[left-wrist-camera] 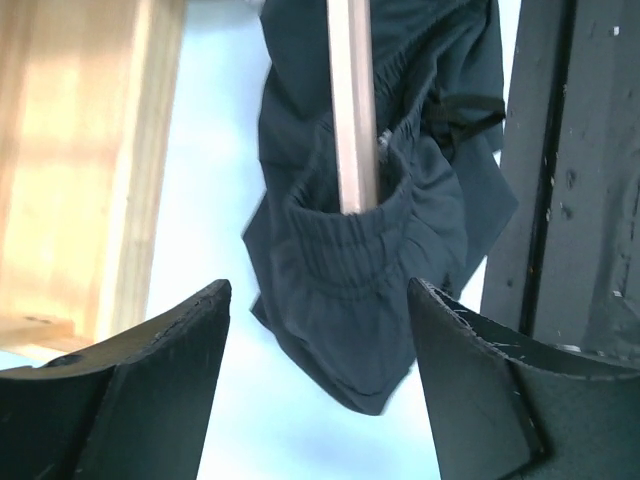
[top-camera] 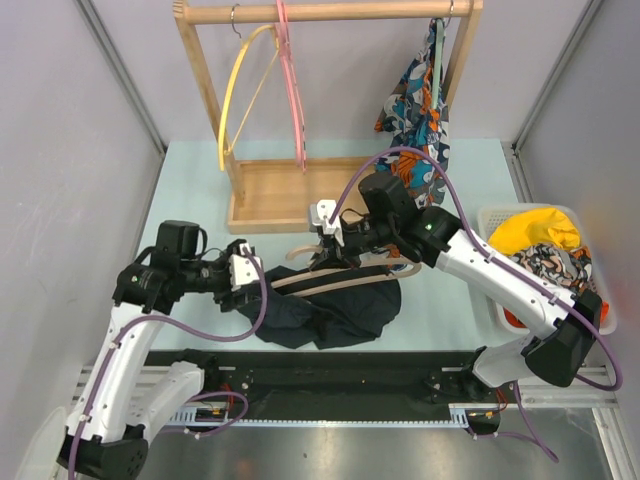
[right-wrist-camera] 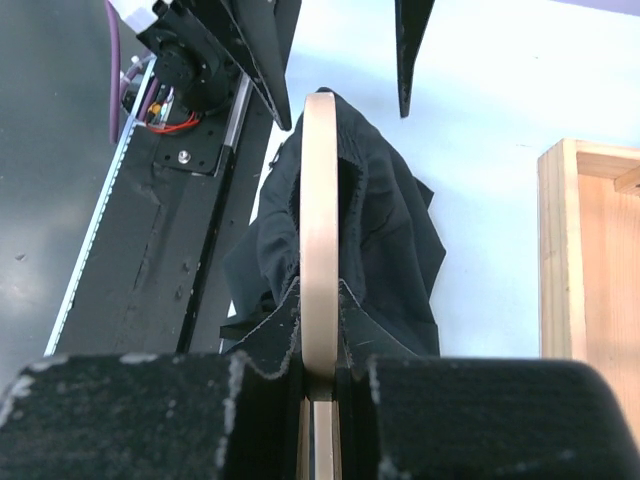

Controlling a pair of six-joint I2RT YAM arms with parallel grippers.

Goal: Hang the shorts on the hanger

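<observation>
Presently on the counter (top-camera: 190, 190), itemised:

1. Shorts (top-camera: 335, 308): dark navy, bunched in a heap at the middle of the near edge, partly draped over the hanger. In the left wrist view the hanger's arm runs into an elasticated opening of the shorts (left-wrist-camera: 350, 300), seemingly the waistband, though the folds make this uncertain.
2. Hanger (top-camera: 300, 279): tan wood, lying roughly level across the top of the shorts, near the middle of the counter. One arm (left-wrist-camera: 352, 120) is buried in the fabric.
3. Right gripper (top-camera: 337, 243): fingers closed tight on the hanger's wooden edge (right-wrist-camera: 318, 200), with the shorts (right-wrist-camera: 395, 240) below it.
4. Left gripper (top-camera: 252, 274): jaws spread wide, around the left end of the shorts. Its fingers (left-wrist-camera: 160, 390) hold nothing.
5. Wooden rack (top-camera: 290, 205): at the far edge, carrying a yellow hanger (top-camera: 238, 90), a pink hanger (top-camera: 293, 90) and a patterned garment (top-camera: 415, 115) at its right end.
6. White basket (top-camera: 487, 222): at the right edge, holding a yellow cloth (top-camera: 535, 230) and other fabric.
</observation>
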